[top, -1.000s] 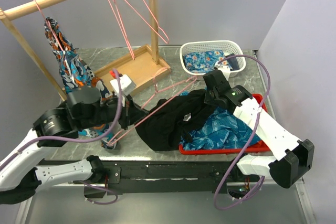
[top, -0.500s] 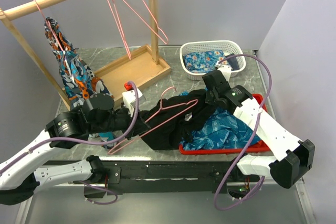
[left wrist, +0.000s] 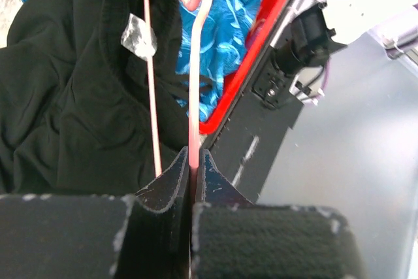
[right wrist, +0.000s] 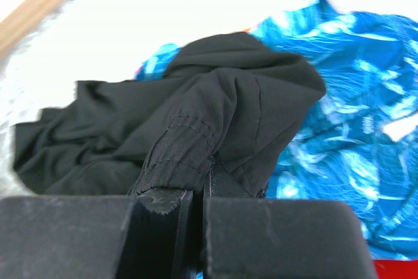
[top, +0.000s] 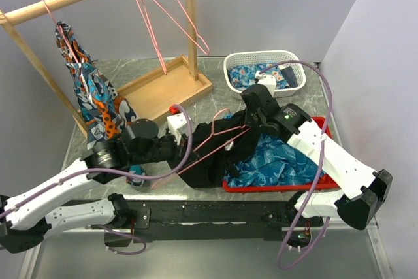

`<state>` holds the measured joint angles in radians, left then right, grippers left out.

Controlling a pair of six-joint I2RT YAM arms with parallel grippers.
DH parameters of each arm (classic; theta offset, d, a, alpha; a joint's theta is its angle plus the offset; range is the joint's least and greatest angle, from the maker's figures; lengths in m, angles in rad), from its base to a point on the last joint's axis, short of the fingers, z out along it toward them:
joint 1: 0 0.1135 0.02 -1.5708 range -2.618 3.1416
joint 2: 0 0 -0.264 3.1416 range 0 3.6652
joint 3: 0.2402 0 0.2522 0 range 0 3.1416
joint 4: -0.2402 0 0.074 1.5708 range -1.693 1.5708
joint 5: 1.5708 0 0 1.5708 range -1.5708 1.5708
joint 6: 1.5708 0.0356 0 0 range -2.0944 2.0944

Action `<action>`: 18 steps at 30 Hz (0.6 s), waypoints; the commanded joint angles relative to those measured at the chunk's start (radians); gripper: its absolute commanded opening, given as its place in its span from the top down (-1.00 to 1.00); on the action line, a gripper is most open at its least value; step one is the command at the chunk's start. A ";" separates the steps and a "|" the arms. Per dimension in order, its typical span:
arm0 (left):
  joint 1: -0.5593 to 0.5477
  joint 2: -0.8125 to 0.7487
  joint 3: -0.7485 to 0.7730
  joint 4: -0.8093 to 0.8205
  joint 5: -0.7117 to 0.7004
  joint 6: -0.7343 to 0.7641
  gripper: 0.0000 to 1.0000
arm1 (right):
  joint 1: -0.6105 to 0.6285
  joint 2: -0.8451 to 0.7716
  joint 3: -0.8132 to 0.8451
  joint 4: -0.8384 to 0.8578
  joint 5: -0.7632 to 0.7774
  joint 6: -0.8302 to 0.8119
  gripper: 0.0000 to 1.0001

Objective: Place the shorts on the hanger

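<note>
Tabletop [top: 215, 68] scene, overhead and wrist views.

**Task item.** The shorts [top: 208, 161] are plain black, floppy and crumpled. A small pale label [left wrist: 138, 36] shows inside the waist, and stitching runs along a ribbed band in the right wrist view. They lie at the middle of the tabletop, their right part draped over the left rim of the red tray [top: 321, 122]. The hanger [top: 216, 116] is thin pink wire. It is laid across the shorts with its hook pointing away from the arms.

**Pincers.** The left pincer [left wrist: 191, 168] is pressed together on one wire of the hanger. The right pincer [right wrist: 196, 191] pinches a raised fold of the shorts.

**Counts.**
- Pink hangers: four, made up of one held, two bare ones [top: 171, 14] on the wooden rack [top: 190, 17], and one carrying the orange-and-blue garment [top: 88, 89].
- Red tray: one, holding a blue patterned cloth [top: 277, 161].
- White basket [top: 230, 70]: one, holding patterned cloth.

**Edges and room.**
- The shorts' lower fold lies close to the near tabletop edge.
- Bare grey surface shows between the rack's base and the basket.
- The tray sits near the right wall.
</note>
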<state>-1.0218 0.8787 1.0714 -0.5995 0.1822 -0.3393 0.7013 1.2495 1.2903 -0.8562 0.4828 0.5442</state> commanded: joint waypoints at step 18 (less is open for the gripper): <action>-0.179 0.060 -0.368 0.751 -0.521 -0.124 0.98 | 0.104 -0.062 0.075 0.002 -0.130 0.082 -0.07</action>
<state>-1.1667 0.9459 0.7586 -0.0826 -0.1493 -0.4320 0.8196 1.2514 1.3449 -0.8314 0.3569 0.5682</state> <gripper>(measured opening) 0.045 0.466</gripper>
